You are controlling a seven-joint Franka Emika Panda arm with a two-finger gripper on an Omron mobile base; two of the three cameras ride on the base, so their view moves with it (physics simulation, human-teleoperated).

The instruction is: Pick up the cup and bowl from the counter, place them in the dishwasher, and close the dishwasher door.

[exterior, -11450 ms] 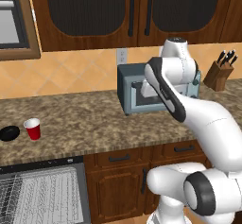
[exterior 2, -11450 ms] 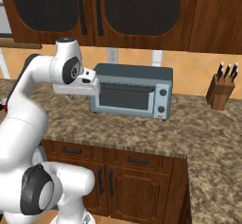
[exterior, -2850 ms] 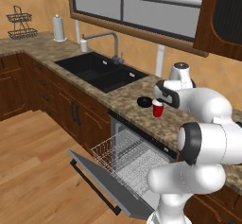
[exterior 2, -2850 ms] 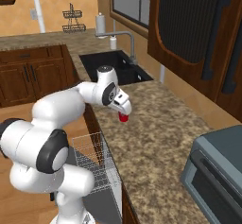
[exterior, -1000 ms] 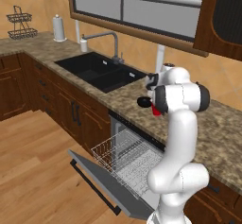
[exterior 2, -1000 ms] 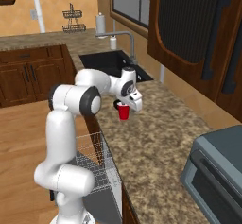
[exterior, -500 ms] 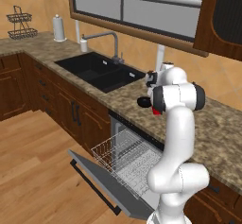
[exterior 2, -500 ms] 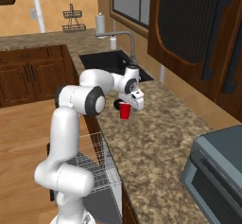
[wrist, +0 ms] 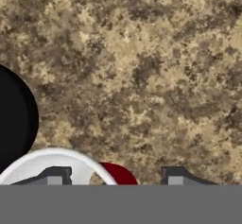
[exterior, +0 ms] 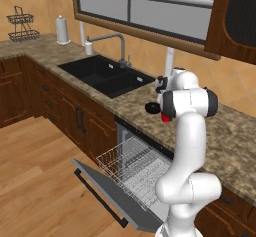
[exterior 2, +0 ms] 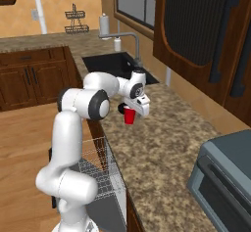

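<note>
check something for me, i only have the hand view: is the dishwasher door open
Observer: Yes. In the left base view the door is folded down.
Operator: is the rack out
Observer: The rack is pulled out over the door.
Operator: where's the sink from the cup
Observer: In the right base view the sink lies beyond the cup, and the bowl sits on the sink side of the cup.
</note>
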